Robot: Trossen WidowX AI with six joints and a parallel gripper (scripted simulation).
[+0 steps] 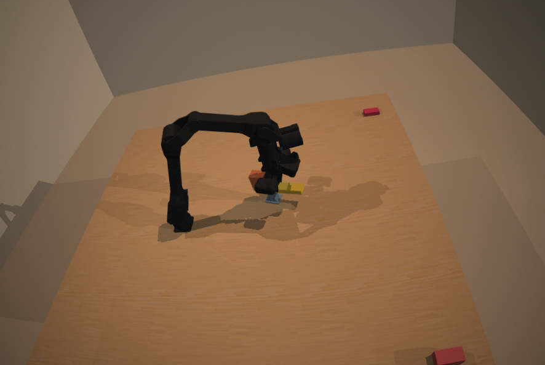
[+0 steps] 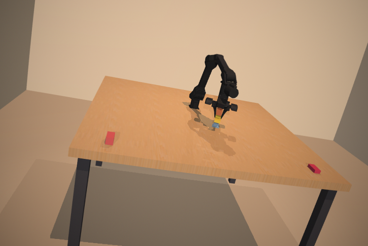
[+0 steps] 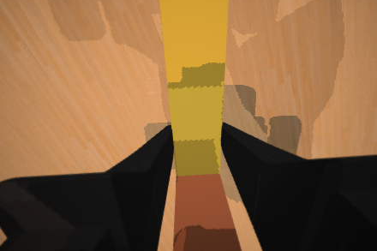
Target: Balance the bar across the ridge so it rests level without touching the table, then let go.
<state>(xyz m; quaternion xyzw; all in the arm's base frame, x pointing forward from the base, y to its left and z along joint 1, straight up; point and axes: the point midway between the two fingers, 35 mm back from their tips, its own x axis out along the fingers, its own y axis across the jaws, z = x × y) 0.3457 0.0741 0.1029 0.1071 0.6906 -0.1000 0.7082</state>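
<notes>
Where walls (image 1: 272, 10) (image 2: 190, 22) meet (plainly), a wooden table (image 1: 272, 292) (image 2: 147, 135) (image 3: 86, 89) stands.

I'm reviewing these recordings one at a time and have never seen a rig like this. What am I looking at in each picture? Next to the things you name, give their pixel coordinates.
The machine is a single black jointed arm standing on a wooden table (image 1: 254, 292) (image 2: 159, 141). Its end effector (image 1: 272, 189) (image 2: 217, 118) (image 3: 195, 129) is two fingers that pinch things.

The top picture looks down from high up, the exterior one shows the whole table from another side, and the wrist one looks out past the fingers.

The fingers are shut on a yellow bar (image 1: 293, 188) (image 2: 217, 120) (image 3: 194, 38). Beside its near end in the wrist view is an orange-brown block (image 1: 255, 177) (image 2: 219, 111) (image 3: 203, 200); whether they are joined, I cannot tell. Below is the small blue ridge (image 1: 273, 199) (image 2: 215, 125). Two red blocks lie farther off.
</notes>
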